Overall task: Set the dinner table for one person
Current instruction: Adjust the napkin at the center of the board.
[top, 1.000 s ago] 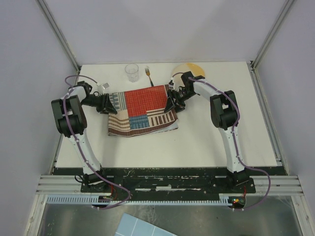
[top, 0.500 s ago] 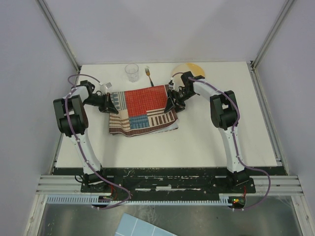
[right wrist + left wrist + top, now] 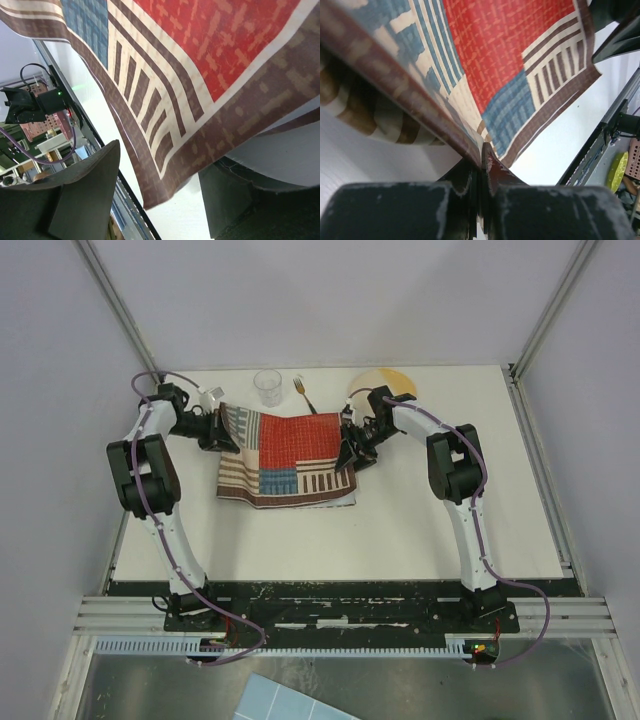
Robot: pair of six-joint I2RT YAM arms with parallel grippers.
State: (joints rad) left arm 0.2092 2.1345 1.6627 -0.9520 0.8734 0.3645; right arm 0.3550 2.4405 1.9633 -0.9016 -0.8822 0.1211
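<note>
Table (image 3: 430, 530) is white with metal edges; it lies under both grippers and carries all the things. Between the two grippers, on the table, is the mat (image 3: 290, 455), a patchwork cloth in red, blue and beige with brown stripes.

The left gripper (image 3: 222, 430) has its fingers (image 3: 495, 172) pressed together on the left edge of the mat. In the left wrist view the cloth comes out directly from between the tips. At these tips the edge is lifted off the table, and a fold of striped cloth hangs under it. Away from the tips, the near part of the mat is wavy and partly raised off the table.

The right gripper (image 3: 350, 448) is at the right edge of the mat with its fingers (image 3: 90, 185) spread. The brown border of the mat passes between them. It is close over one finger, and the other finger stands clearly apart from it. I cannot tell if the cloth touches the first finger.

Beyond the left fingertips, toward the far edge of the table, stands a clear glass (image 3: 267, 387). Just to the right of it lies a fork (image 3: 302, 395), near the far edge of the mat. Behind the right gripper is a yellow plate (image 3: 385, 380), partly hidden by the arm.
</note>
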